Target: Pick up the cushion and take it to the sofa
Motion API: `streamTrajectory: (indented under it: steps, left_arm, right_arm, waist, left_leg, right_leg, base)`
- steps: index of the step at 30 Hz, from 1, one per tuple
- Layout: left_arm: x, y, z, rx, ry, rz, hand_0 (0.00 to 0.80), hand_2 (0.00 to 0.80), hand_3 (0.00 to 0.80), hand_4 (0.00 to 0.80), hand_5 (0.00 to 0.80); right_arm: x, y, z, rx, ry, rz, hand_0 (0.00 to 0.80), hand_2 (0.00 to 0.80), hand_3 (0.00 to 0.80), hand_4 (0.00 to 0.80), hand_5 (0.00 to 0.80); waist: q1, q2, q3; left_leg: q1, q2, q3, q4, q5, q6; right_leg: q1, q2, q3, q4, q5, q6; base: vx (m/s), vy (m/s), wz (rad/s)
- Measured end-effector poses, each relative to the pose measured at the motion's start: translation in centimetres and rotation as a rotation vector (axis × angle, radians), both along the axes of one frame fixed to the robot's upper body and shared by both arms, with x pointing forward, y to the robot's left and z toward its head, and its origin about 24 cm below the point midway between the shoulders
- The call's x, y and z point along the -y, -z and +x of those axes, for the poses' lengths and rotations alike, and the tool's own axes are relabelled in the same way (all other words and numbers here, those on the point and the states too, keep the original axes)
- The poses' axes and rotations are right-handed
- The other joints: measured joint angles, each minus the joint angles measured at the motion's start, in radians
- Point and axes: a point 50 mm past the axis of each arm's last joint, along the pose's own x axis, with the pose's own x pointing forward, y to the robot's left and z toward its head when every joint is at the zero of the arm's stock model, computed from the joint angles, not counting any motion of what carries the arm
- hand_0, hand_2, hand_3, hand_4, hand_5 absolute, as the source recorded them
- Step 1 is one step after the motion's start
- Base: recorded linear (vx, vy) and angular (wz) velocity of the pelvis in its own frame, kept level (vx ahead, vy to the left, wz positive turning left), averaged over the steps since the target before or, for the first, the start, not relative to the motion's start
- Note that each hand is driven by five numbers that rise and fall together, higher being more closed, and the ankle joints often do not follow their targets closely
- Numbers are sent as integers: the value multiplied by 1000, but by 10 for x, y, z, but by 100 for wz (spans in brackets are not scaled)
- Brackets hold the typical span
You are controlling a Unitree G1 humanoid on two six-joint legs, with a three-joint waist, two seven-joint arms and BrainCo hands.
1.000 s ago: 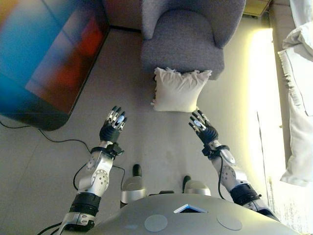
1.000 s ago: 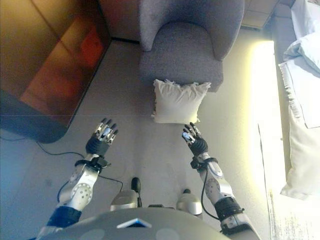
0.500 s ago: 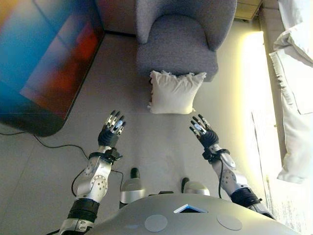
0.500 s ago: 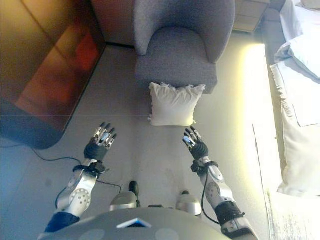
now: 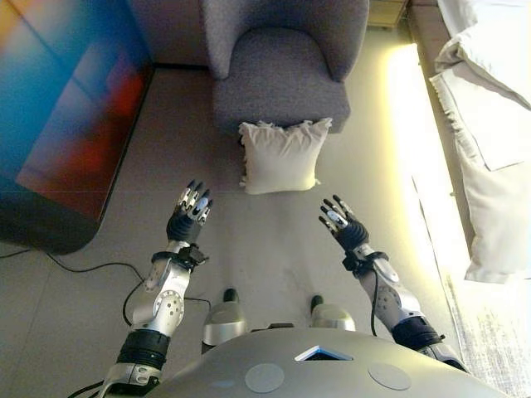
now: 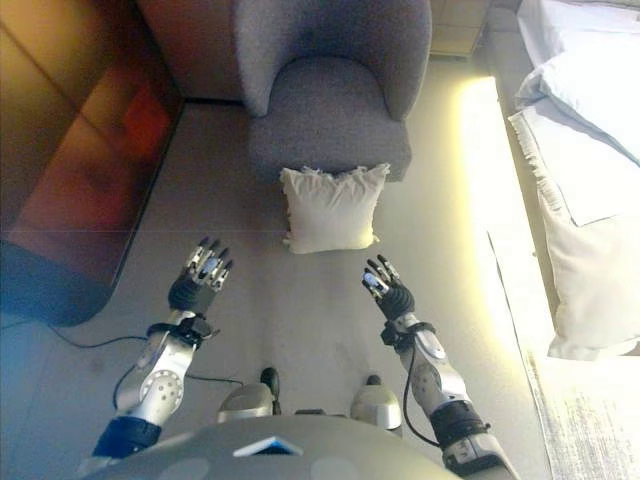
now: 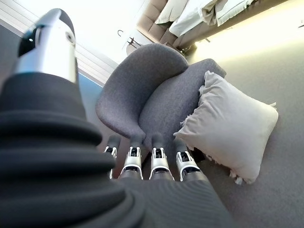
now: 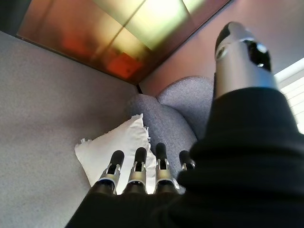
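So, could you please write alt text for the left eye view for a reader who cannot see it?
A cream cushion stands on the grey floor, leaning against the front of a grey armchair. Short of it, the left hand and right hand are raised, open and empty. White bedding lies to the right.

Cushion [image 5: 281, 156] on floor before armchair [image 5: 280, 70]

We see the armchair [image 5: 280, 79] cut off at its backrest by the upper edge. The cushion [image 5: 280, 157] hides the armchair's front base. The bed [image 5: 489, 124] runs off the right edge.
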Motion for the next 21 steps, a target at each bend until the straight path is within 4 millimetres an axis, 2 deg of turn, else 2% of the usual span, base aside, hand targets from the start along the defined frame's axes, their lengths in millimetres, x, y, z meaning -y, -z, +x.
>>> streamTrajectory:
  steps: [2,5,7,9,10,11,12,13,15,16,19,21]
  left_arm:
    - [1,-1,1,7,11,-4,0,0,0,0,0]
    - [2,-2,5,17,19,-3,0,0,0,0,0]
    - [4,-1,9,15,23,-7,0,0,0,0,0]
    - [5,-1,17,19,30,-3,0,0,0,0,0]
    - [5,-1,20,20,29,0,0,0,0,0,0]
    - [3,0,19,15,29,4,0,0,0,0,0]
    - [1,-1,18,14,30,13,0,0,0,0,0]
    - [-3,-2,17,16,29,28,0,0,0,0,0]
    - [-14,-3,14,6,13,56,0,0,0,0,0]
    - [-17,-1,11,-2,9,62,0,0,0,0,0]
    - [-17,-2,11,-2,18,64,0,0,0,0,0]
    - [-16,-1,10,2,38,57,0,0,0,0,0]
  right_arm:
    - [3,1,-2,-9,21,-5,0,0,0,0,0]
    - [6,0,0,-7,47,-14,0,0,0,0,0]
    - [9,-2,3,7,59,-16,0,0,0,0,0]
    - [11,-5,2,27,70,-17,0,0,0,0,0]
    - [13,-5,-1,29,81,-20,0,0,0,0,0]
    - [12,-1,-6,10,86,-14,0,0,0,0,0]
    - [10,0,-9,1,86,-9,0,0,0,0,0]
    - [9,1,-12,-1,83,-3,0,0,0,0,0]
    - [5,-2,-11,12,76,9,0,0,0,0,0]
    - [4,-5,-10,30,75,12,0,0,0,0,0]
    - [5,-9,-7,56,76,12,0,0,0,0,0]
    - [8,-8,-7,52,84,8,0,0,0,0,0]
  waist:
    - [-3,3,2]
    - [-1,3,7]
    - [-3,25,27]
    - [-25,42,63]
    - [-37,47,82]
    - [-33,53,85]
    - [-29,61,88]
    - [-27,47,92]
    - [-26,23,96]
    - [-27,13,96]
    - [-37,-22,96]
    - [-63,-34,101]
  left_leg:
    - [-5,1,38,2,4,6]
    - [-27,-16,39,20,0,15]
    - [-57,-12,38,63,-27,32]
    - [-90,-19,46,166,-84,75]
    - [-92,-18,40,202,-105,76]
    - [-83,-12,39,201,-111,84]
    - [-74,-6,39,197,-111,93]
    - [-65,-10,44,194,-108,101]
    - [-67,-20,42,191,-106,111]
    - [-65,-31,42,182,-105,113]
    - [-70,-72,29,174,-104,115]
    - [-69,-85,-6,174,-109,107]
  right_leg:
    - [1,-13,-29,5,-2,5]
    - [-36,-32,-33,61,-18,11]
    - [-97,-40,-38,191,-24,3]
    - [-198,-74,-29,431,-21,-2]
    - [-253,-90,-17,566,18,-43]
    - [-299,-92,-11,643,91,-81]
    - [-337,-99,-9,682,126,-76]
    - [-361,-107,-13,703,103,-62]
    - [-380,-104,-31,656,63,-36]
    - [-381,-105,-39,577,47,-13]
    - [-360,-120,-44,282,50,24]
    - [-322,-122,-43,80,73,49]
  base:
    - [19,166,24]
    - [7,214,4]
    - [22,271,6]
    - [86,210,30]
    - [157,102,31]
    - [206,12,15]
    - [266,-80,-10]
    - [283,-133,-7]
    - [348,-211,-1]
    - [426,-274,-6]
    - [463,-224,12]
    - [463,-157,47]
